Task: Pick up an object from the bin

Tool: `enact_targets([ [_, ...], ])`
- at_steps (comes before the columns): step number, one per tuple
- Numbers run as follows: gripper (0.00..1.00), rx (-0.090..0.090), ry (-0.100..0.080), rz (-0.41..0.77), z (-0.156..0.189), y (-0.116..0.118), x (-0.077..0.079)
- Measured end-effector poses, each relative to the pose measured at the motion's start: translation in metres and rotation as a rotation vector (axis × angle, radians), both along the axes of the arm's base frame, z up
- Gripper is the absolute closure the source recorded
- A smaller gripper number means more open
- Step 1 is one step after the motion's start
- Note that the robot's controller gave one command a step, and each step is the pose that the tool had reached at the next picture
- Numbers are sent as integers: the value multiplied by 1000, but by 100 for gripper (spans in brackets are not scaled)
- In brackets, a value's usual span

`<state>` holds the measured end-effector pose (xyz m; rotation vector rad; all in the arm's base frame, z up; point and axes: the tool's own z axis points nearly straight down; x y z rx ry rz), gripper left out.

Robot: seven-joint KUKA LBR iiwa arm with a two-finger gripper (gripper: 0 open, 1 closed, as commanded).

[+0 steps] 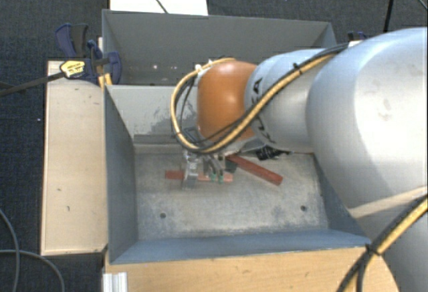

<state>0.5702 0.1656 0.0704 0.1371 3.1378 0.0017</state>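
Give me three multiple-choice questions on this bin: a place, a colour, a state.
1. The gripper is: A down near the grey metal bin's floor; B above the rim; C outside the bin.
2. The rounded wrist cover is: A green; B orange; C blue.
3. The long reddish-brown flat bar right of the gripper: A stands upright; B hangs over the rim; C lies flat.
Key: 1 A, it sits among small pieces there; 2 B, plainly orange; 3 C, its length rests on the floor.

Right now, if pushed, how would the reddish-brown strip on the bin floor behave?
The reddish-brown strip looks flat, so it would probably slide rather than roll. It lies straight, so likely stiff. Being thin, it is probably light and may pivot if pushed at one end.
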Motion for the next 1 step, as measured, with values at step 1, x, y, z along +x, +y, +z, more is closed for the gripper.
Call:
enact_targets([
  [1,100,0,-3,15,150,6,5],
])
